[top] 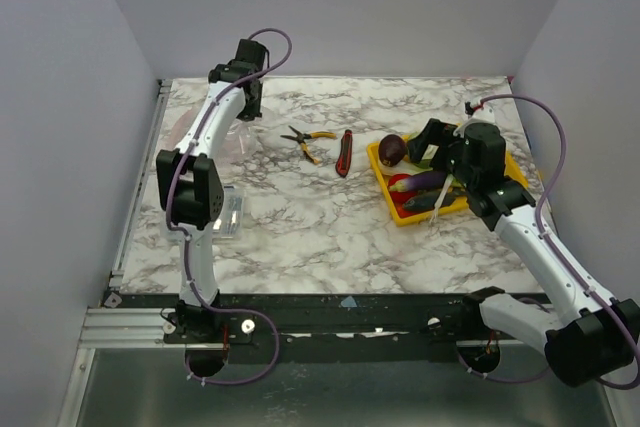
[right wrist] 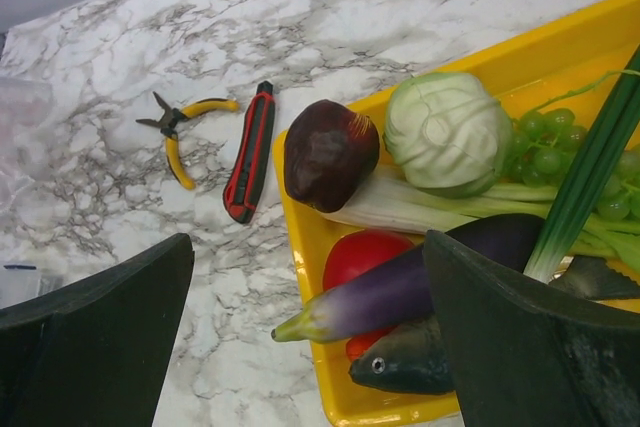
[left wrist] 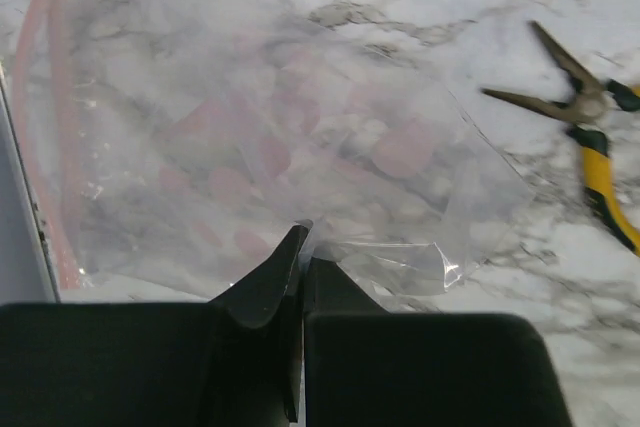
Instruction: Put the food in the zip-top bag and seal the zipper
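The left claw [left wrist: 302,252] is out by the far left corner of the table [top: 300,237], and it is squeezed tight. It looks like it is pinching the rim of the zip-top bag [left wrist: 270,137]. The film is so clear that I can't be fully sure.

The bag is in that corner, partly lifted off the table. Its zipper [left wrist: 35,107], a thin pink strip, runs along the table's left edge.

The food is in a yellow tray [right wrist: 560,42] near the right edge: a purple eggplant [right wrist: 400,282], a maroon round one [right wrist: 330,152] and a cabbage [right wrist: 445,132].

The right claw [right wrist: 307,247] hangs over the tray, spread wide with nothing in it.

The pliers [right wrist: 180,132] and a red knife [right wrist: 250,152] lie side by side in the middle, between bag and tray.
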